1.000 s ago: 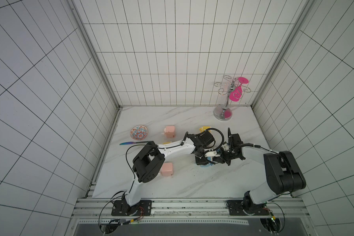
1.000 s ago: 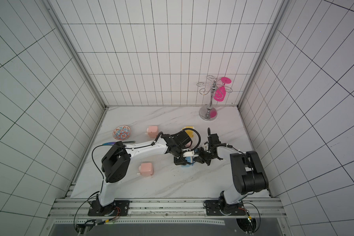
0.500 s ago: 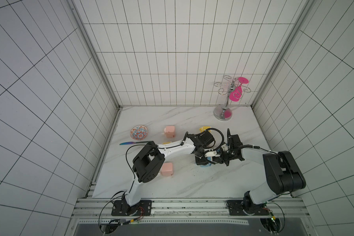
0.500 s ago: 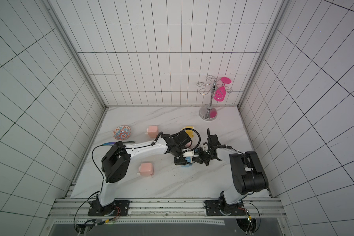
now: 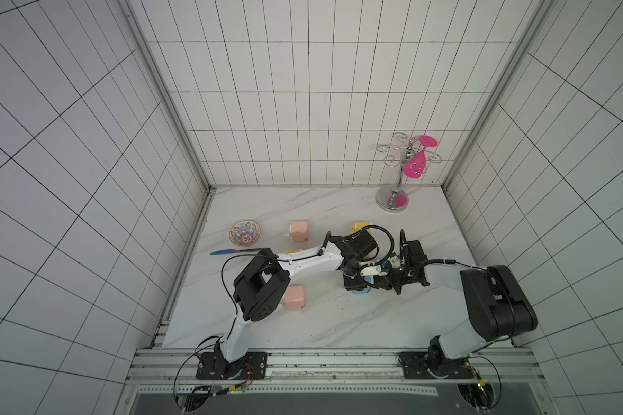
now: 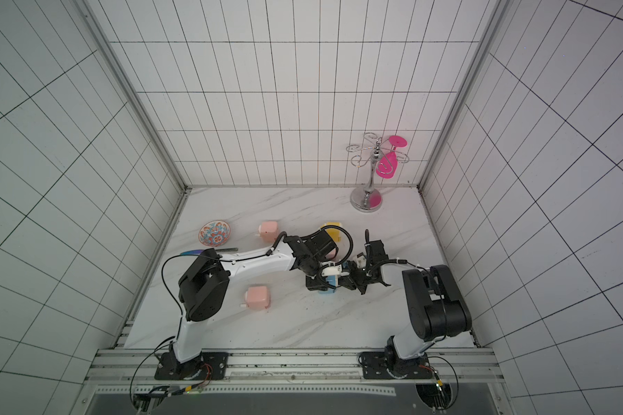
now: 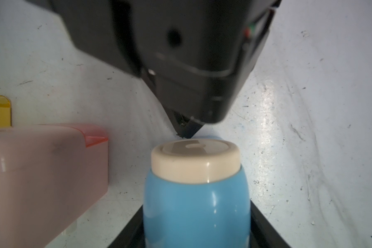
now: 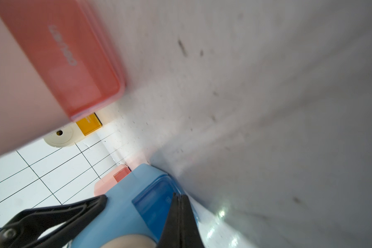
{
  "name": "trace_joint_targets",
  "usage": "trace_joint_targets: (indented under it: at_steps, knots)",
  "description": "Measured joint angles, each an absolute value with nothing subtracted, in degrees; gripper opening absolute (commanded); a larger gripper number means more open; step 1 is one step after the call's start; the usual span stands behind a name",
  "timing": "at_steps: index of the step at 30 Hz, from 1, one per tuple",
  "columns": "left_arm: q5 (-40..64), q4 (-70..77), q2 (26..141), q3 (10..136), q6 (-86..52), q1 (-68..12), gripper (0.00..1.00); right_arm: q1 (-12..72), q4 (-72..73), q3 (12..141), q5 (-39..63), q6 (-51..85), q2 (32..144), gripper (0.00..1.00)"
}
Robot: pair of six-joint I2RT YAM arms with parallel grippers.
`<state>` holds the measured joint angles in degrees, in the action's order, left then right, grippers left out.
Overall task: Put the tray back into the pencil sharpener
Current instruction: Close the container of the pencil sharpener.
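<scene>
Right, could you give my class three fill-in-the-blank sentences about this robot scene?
1. The left gripper holds a pencil sharpener whose body is ___.
2. The right gripper, its tip at the tray, is ___.
3. The glass hanging on the wire stand is ___.
Missing words: blue; shut; pink.

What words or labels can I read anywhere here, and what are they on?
Red tray of the pink sharpener: raised word, too blurred to read.
Yellow tray: tiny print, too small.
Blue tray of the blue sharpener: faint mark, unreadable.
Nothing reads clearly.
</scene>
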<state>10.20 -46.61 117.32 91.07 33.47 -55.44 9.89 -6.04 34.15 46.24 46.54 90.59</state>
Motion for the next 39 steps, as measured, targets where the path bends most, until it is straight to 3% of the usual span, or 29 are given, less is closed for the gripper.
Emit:
trace_joint_targets:
  at_steps: [23,39]
  knots:
    - [10.2,-47.1,117.3,91.1,33.5,-55.4,0.5,9.8,-1.1,32.0,47.7,50.3,90.9,0.0]
    - [10.3,-47.1,117.3,91.1,33.5,-55.3,0.5,8.6,-8.7,32.2,47.5,46.5,89.1,0.0]
